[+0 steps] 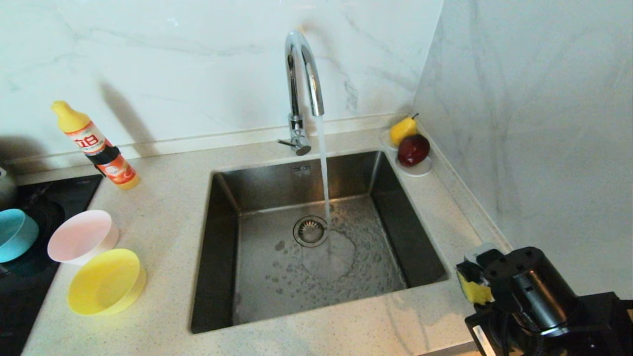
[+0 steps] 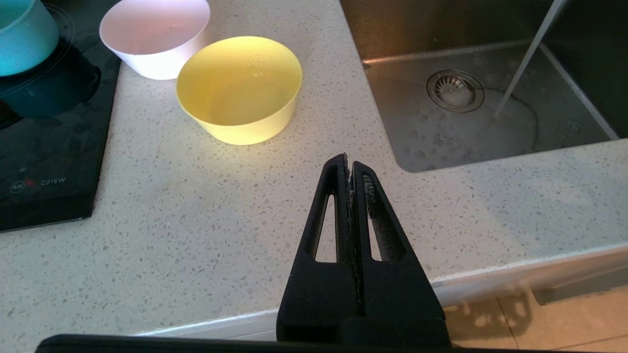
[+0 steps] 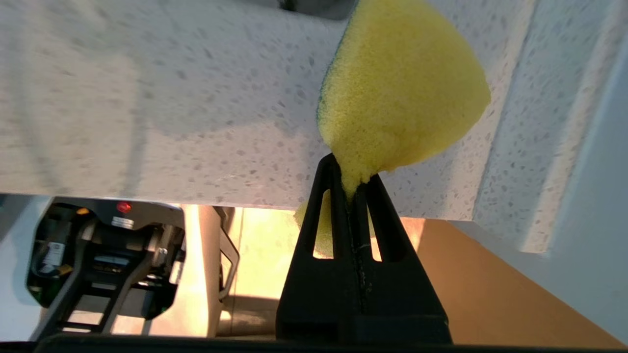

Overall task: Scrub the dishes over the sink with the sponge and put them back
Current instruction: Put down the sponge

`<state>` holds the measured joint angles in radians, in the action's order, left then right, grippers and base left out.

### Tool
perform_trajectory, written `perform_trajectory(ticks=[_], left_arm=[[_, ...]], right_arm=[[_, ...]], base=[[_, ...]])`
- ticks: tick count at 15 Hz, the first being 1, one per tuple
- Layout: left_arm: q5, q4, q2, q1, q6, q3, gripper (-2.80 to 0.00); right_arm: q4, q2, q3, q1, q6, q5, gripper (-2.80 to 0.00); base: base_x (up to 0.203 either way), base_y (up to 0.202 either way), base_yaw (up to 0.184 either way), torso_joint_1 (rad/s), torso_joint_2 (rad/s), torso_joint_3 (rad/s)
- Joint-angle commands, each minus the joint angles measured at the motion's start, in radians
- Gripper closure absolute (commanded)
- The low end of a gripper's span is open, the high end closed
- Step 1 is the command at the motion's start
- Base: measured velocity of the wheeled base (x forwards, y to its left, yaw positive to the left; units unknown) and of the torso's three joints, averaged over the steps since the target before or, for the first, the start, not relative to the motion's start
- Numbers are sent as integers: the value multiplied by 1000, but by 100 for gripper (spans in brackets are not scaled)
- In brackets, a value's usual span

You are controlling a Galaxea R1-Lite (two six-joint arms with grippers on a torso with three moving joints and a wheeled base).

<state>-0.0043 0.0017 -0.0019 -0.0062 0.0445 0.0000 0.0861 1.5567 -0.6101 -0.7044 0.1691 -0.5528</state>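
This is a home kitchen. A square steel sink [image 1: 316, 237] is set into a pale speckled stone table [image 1: 163, 217], and a tall curved chrome tap [image 1: 301, 89] runs water into it by the round drain [image 1: 310, 231]. Marble-look panels [image 1: 198, 59] cover the walls that meet in the corner behind. A black glass cooktop [image 2: 44, 162] with touch controls lies flush in the table at the left. A bottle [image 1: 96, 146], probably dish soap, stands at the back, and three plastic bowls sit near the cooktop: pink [image 1: 81, 236], yellow [image 1: 106, 282] and blue [image 1: 17, 234]. A small white saucer [image 1: 418, 169] in the corner bears a pear [image 1: 403, 129] and a dark red fruit [image 1: 413, 149].
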Motion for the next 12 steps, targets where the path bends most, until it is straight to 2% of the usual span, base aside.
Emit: perform_trajectory(ticks=[1, 7, 10, 12], left_arm=[[0, 0, 0, 0, 0, 6, 0], [0, 0, 0, 0, 0, 5, 0], [0, 0, 0, 0, 0, 5, 0], [0, 0, 0, 0, 0, 6, 0]], right_arm=[[27, 42, 7, 29, 0, 1, 0], [70, 77, 11, 56, -5, 11, 0], [133, 112, 10, 74, -19, 19, 0], [165, 129, 3, 119, -34, 27, 0]], base=[[0, 0, 0, 0, 0, 0], [0, 0, 0, 0, 0, 0], [0, 0, 0, 0, 0, 0], [0, 0, 0, 0, 0, 0]])
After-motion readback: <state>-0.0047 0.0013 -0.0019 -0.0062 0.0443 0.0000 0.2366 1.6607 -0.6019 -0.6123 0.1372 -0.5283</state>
